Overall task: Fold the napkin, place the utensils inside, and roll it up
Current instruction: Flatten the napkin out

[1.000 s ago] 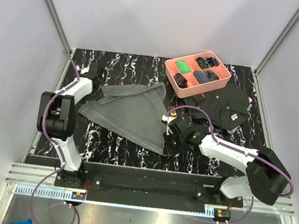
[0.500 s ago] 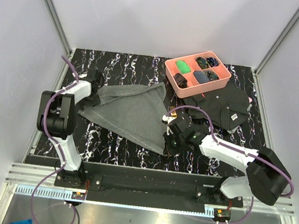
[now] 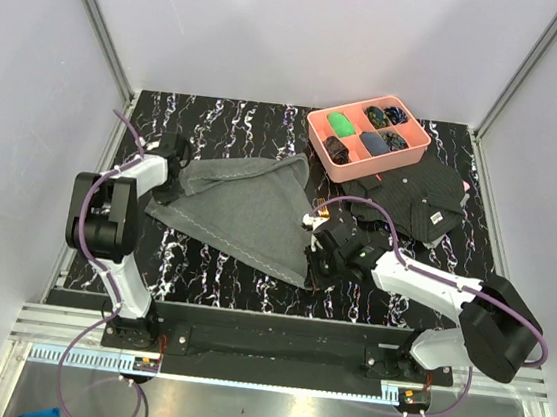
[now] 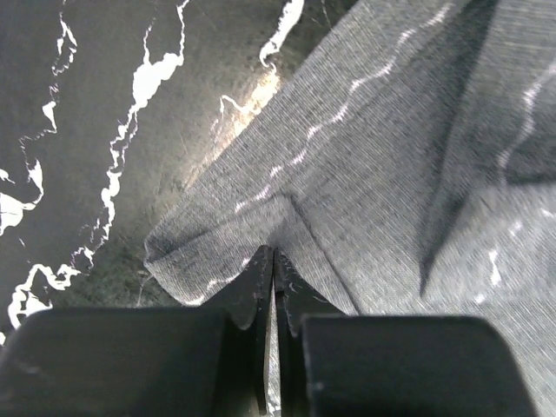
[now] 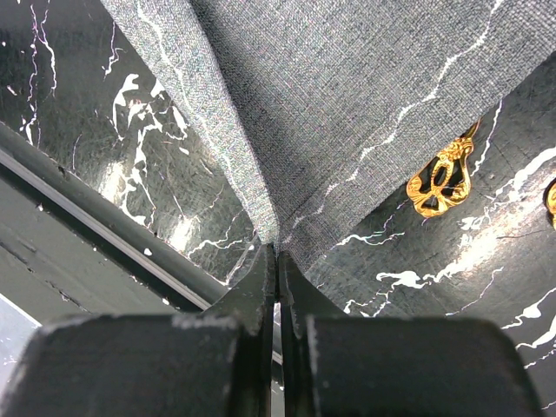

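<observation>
The grey napkin (image 3: pixel 243 210) lies on the black marbled worktop (image 3: pixel 238 123) a little toward 9 o'clock of centre. It forms a rough triangle with some slack and a raised crease, so it looks partly folded rather than flat. The left gripper (image 3: pixel 176 150) sits at the cloth's 10 o'clock corner; the left wrist view shows its jaws pressed together on a pinch of fabric, which puckers into ridges there (image 4: pixel 274 256). The right gripper (image 3: pixel 312 266) is at the cloth's 5 o'clock corner, and its jaws are likewise squeezed on the napkin's point, the weave drawn into a fold at the tips (image 5: pixel 276 252). Holding two opposite corners probably lets the arms keep the cloth taut and carry one edge over the other without bunching. One ornate gold end of the utensils (image 5: pixel 441 178) lies on the worktop just beside the napkin's edge, at 12 o'clock of the right fingers, outside the cloth, so placing and rolling are not yet done. The pink tray (image 3: pixel 319 133) at 1 o'clock and the black cloth (image 3: pixel 415 199) at 3 o'clock lie apart from the work.
</observation>
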`<action>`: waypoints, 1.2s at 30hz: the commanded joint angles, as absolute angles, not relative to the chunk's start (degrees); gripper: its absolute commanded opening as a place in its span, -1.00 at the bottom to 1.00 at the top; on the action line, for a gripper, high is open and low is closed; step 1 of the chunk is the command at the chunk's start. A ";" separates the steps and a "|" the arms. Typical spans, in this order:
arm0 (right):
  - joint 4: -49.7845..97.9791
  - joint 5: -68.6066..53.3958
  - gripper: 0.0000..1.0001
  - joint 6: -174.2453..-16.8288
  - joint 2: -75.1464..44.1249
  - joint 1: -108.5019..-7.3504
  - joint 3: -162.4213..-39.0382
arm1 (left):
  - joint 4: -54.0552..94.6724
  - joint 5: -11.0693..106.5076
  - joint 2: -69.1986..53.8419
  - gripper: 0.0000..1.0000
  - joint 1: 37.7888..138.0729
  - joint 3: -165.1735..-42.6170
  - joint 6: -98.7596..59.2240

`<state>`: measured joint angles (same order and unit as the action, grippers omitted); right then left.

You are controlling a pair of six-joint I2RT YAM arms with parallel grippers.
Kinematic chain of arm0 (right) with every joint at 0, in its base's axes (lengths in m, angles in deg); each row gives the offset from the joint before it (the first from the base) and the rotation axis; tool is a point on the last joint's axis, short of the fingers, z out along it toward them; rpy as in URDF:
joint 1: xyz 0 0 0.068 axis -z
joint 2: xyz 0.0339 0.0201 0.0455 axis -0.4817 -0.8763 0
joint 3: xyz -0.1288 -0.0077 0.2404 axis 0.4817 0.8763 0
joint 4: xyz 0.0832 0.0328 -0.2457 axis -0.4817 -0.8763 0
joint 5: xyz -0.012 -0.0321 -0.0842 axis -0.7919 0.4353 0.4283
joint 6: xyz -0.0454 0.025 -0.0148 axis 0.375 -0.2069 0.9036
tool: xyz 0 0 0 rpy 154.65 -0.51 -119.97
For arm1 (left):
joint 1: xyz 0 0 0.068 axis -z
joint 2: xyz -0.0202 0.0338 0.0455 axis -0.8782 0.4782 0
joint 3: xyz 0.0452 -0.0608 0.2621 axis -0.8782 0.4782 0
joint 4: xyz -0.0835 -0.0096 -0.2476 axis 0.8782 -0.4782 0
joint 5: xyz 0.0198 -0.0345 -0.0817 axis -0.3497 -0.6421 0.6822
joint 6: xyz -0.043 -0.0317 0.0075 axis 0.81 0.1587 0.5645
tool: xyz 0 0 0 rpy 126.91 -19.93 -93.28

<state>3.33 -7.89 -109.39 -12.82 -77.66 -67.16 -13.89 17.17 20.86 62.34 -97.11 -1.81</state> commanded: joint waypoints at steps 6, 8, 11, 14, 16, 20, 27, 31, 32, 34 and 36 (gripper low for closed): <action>1.93 -4.54 -1.00 -109.29 -12.65 -77.93 -68.95 | -7.37 21.53 8.59 -1.00 62.22 -93.34 -1.55; 2.02 -4.45 -1.00 -109.38 -12.92 -77.93 -69.04 | -7.37 21.70 8.32 -1.00 62.22 -93.34 -2.08; 2.02 -4.53 -1.00 -109.38 -13.53 -77.84 -69.13 | -7.28 20.83 8.85 -1.00 62.14 -93.07 -2.78; 1.93 -4.45 -1.00 -109.20 -14.15 -77.93 -69.22 | -7.98 21.35 11.13 -0.83 61.61 -93.34 -2.96; 2.02 -4.80 -1.00 -109.03 -14.32 -77.93 -69.39 | -8.42 22.05 12.97 -0.62 61.43 -93.51 -2.78; 2.02 -4.89 -1.00 -108.59 -14.32 -77.93 -69.48 | -7.46 23.37 14.91 -0.23 59.85 -93.25 -2.34; 2.02 -5.15 -1.00 -108.23 -14.85 -77.93 -69.83 | -7.02 23.64 17.73 0.05 58.18 -94.13 -2.34; 2.02 -5.32 -1.00 -108.15 -15.29 -77.93 -70.01 | -6.49 24.95 17.29 -0.06 58.18 -93.34 -2.43; 2.02 -5.33 -1.00 -108.23 -15.38 -77.93 -70.18 | -6.41 25.13 17.11 -0.07 58.09 -92.99 -2.43; 2.10 -5.33 -1.00 -108.06 -15.55 -77.93 -70.27 | -6.41 25.13 17.02 -0.01 58.18 -92.46 -2.87; 2.10 -5.41 -1.00 -107.88 -15.47 -77.93 -70.27 | -6.58 25.31 16.85 0.03 58.09 -92.37 -3.05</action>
<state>2.08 -5.51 -108.89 -15.22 -77.68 -67.95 -8.56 24.08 17.47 58.21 -93.05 -2.44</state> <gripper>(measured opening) 0.012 0.497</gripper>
